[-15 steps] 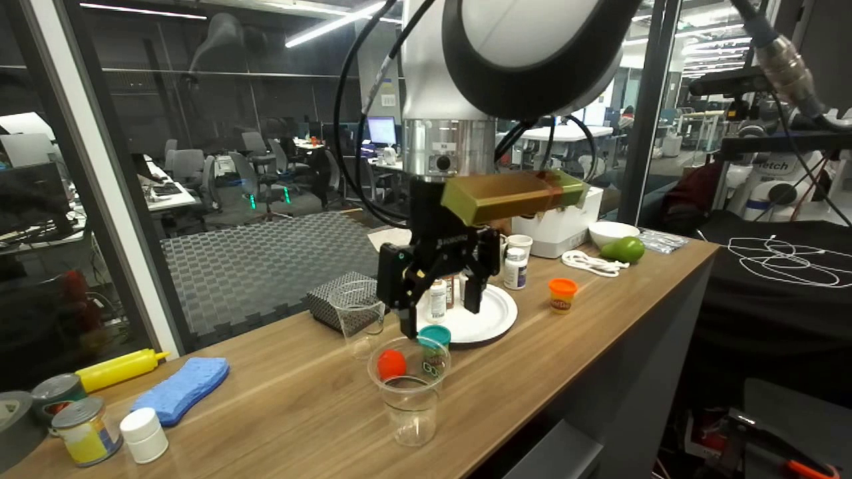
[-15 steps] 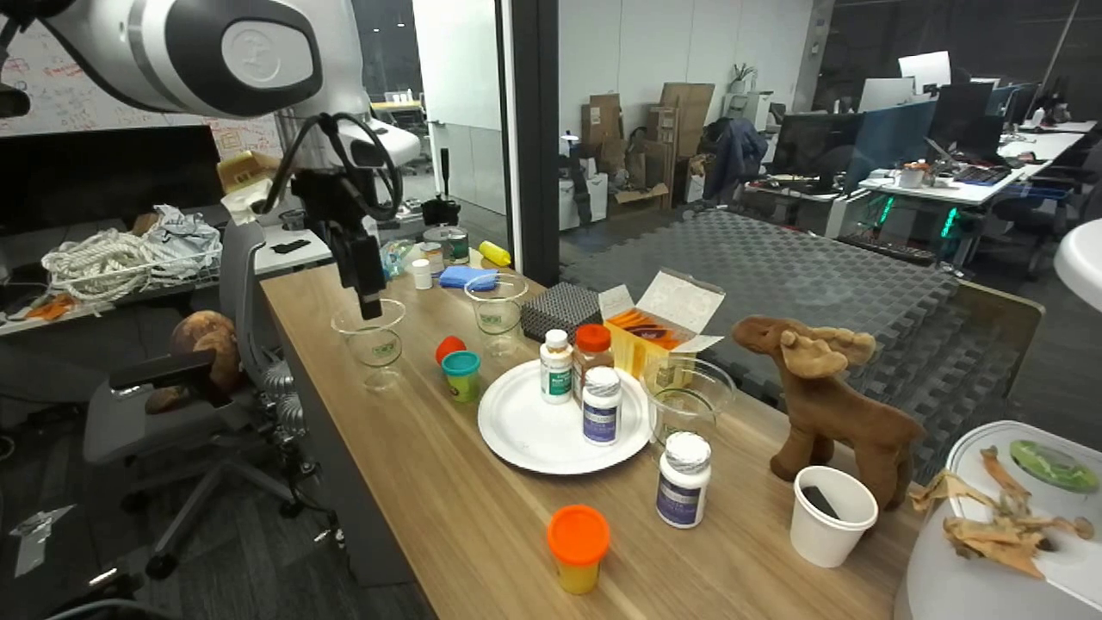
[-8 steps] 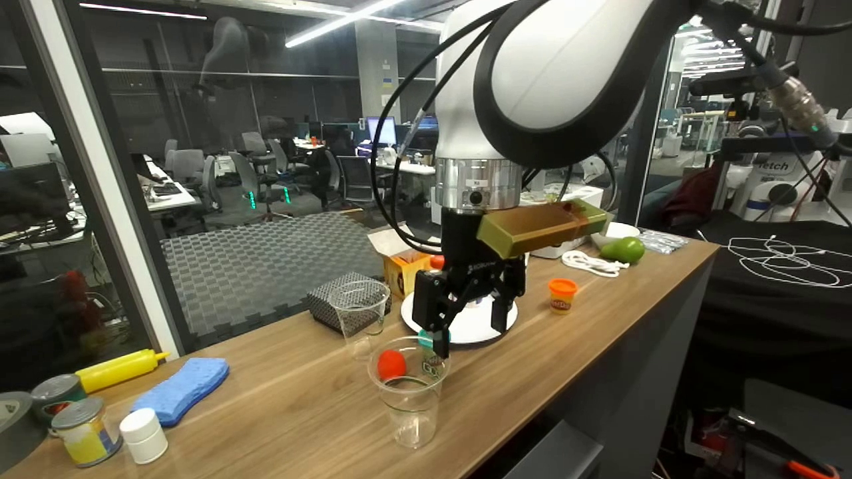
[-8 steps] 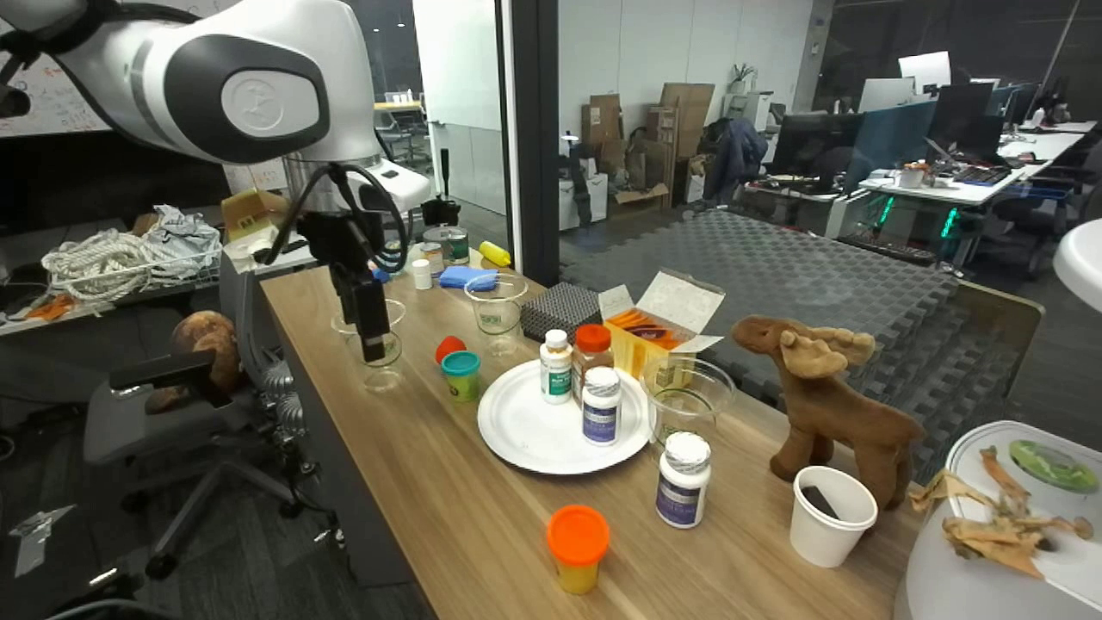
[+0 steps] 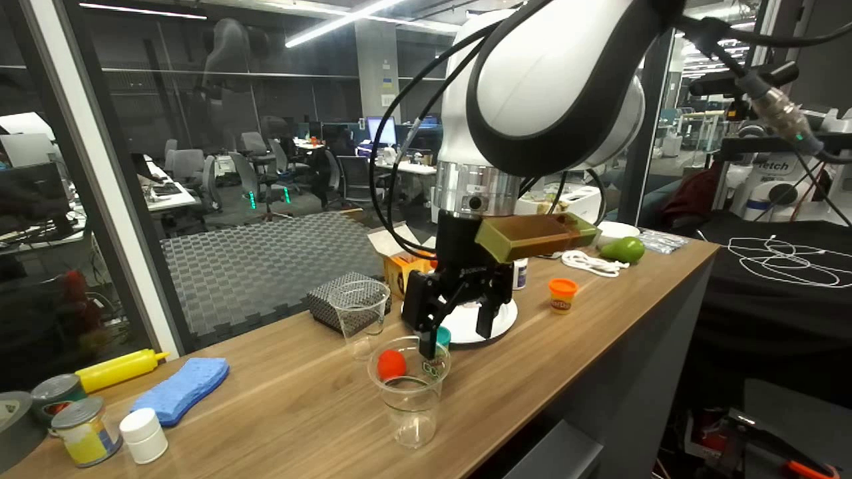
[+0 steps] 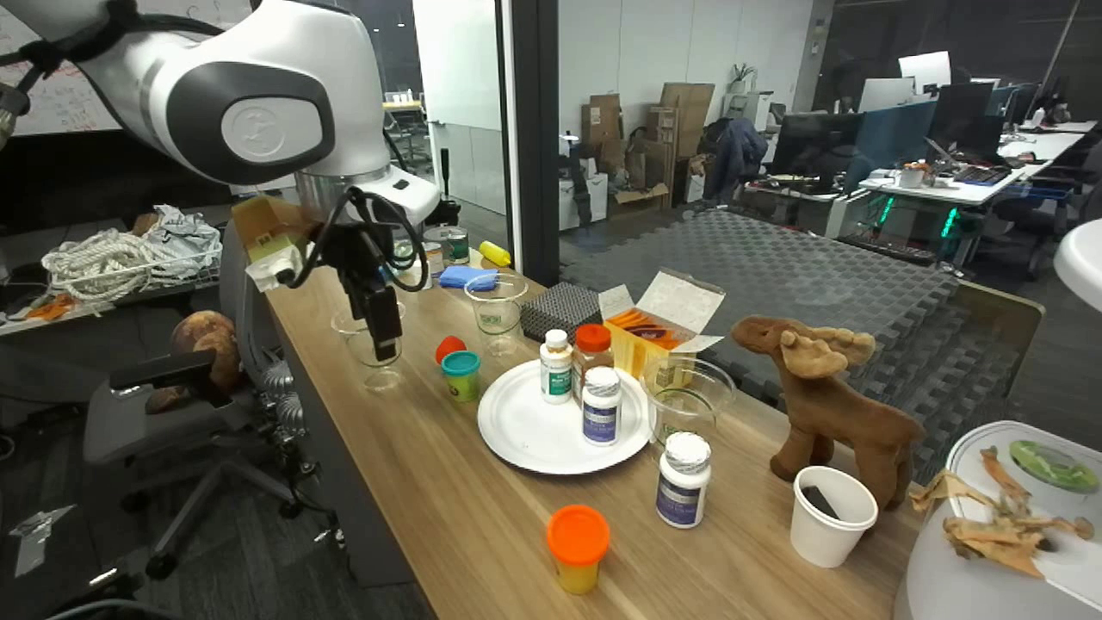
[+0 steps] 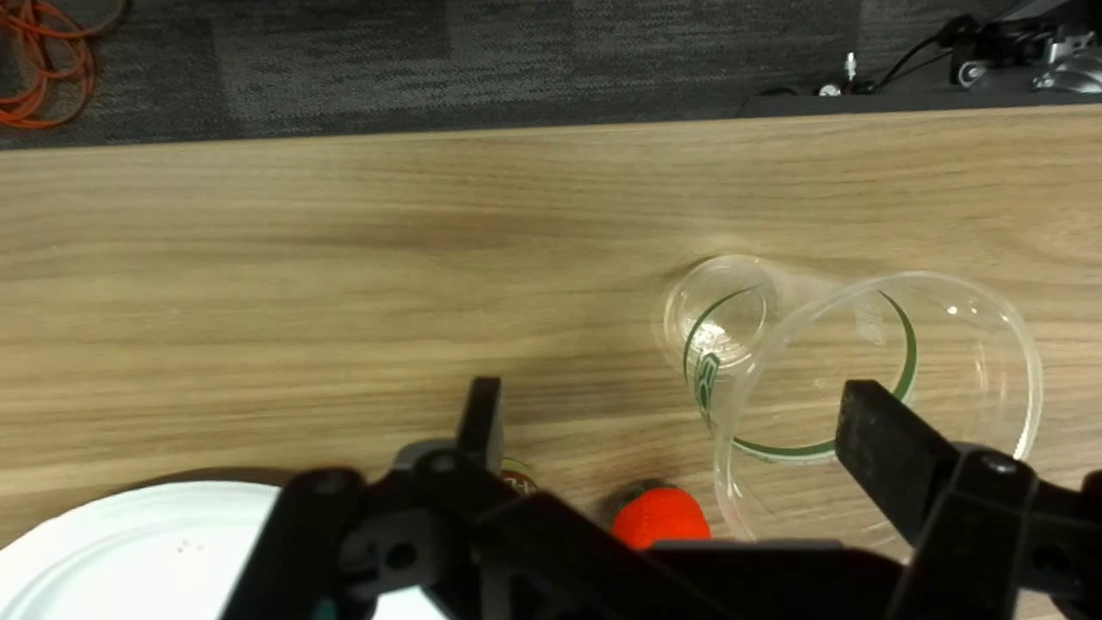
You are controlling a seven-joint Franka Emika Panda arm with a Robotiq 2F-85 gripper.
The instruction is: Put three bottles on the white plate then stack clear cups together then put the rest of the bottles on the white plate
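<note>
A long wooden bench [image 6: 465, 504] stands here, with grey floor mats [image 5: 266, 259] behind it. In an exterior view, call the white plate [image 6: 525, 439] the middle of a clock. On it are a green-label bottle [image 6: 556, 370], a red-cap bottle [image 6: 594, 351] and a purple-label bottle [image 6: 601, 409]. A spare purple-label bottle [image 6: 684, 482] waits on the bench at four o'clock. Upright and apart stand the ten o'clock cup [image 6: 363, 360], the eleven o'clock cup [image 6: 498, 319] and the three o'clock cup [image 6: 691, 403], all clear plastic.

Stacking cups looks like the job now. The end effector [image 5: 455, 343] is spread wide, holding nothing. In the wrist view one finger [image 7: 891, 452] shows over the ten o'clock cup's mouth; I can't tell if they touch. I'd slide toward three o'clock there, so the cup sits between both fingers, then go straight down. Squeeze softly, because thin plastic could bend. Lift high, line up the middles, lower slowly. Don't bump the red thing [image 6: 448, 347] or teal-lidded tub [image 6: 461, 379] nearby.
</note>
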